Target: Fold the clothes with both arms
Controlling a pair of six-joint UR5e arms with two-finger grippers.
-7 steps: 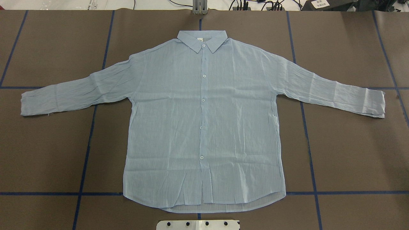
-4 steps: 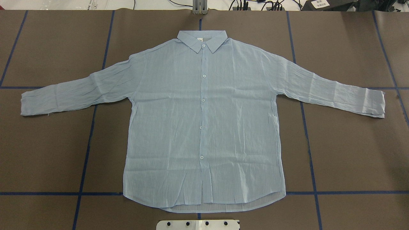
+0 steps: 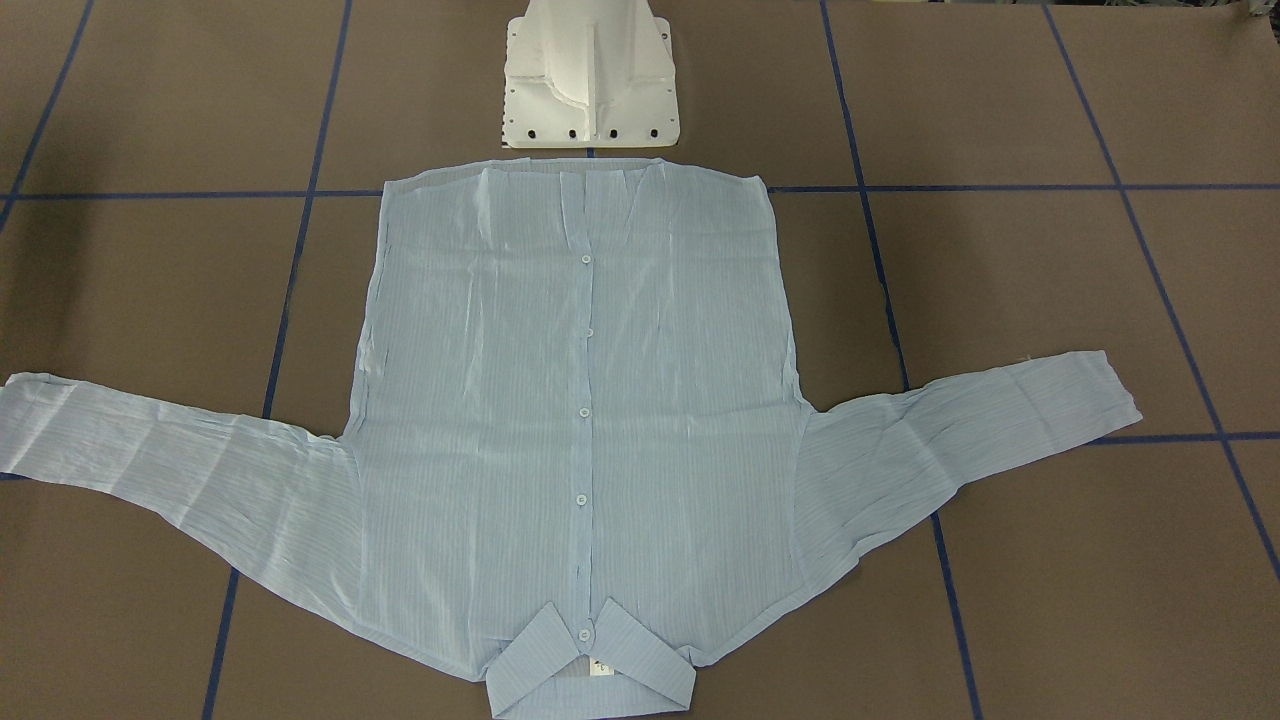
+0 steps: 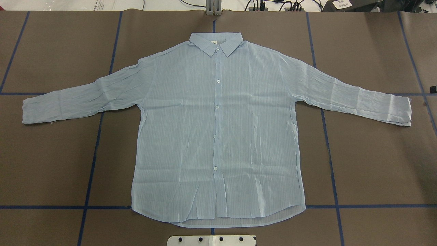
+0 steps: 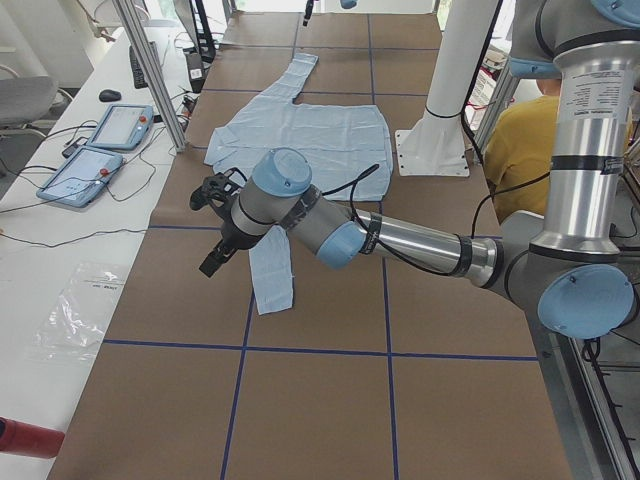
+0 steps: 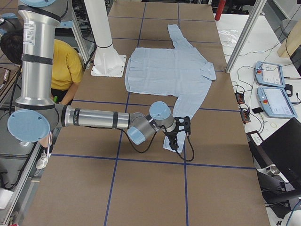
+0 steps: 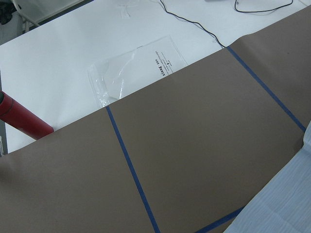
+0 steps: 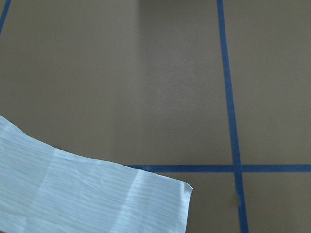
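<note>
The shirt lies flat and face up in the middle of the counter. It is buttoned, with the collar toward the far edge and the hem just short of the robot's white base. Both sleeves are spread wide and slant a little toward the robot.

The cloth looks thin, light and limp, and it is finely wrinkled all over. I judge that it will sag and drape from any hold, keep no shape of its own, and slide easily on the smooth brown cover. A single layer may peel off alone if the nip is shallow. The buttons are small and hard, so they are poor places to pinch.

The likeliest holds are the two sleeve ends, the left cuff and the right cuff, taken through both layers at the edge. After those come the shoulders and the hem corners.

The left pincer hangs over the counter just beside the left cuff, at its outer end. Its wrist view shows a corner of sleeve at the lower right and bare counter with blue tape lines ahead.

The right pincer hangs likewise at the outer end of the right cuff, which fills the lower left of its wrist view. Neither seems to be touching the cloth, though I cannot be sure of the height.

Only the end-of-counter views show the pincers, so I cannot tell whether either is open or closed
</note>
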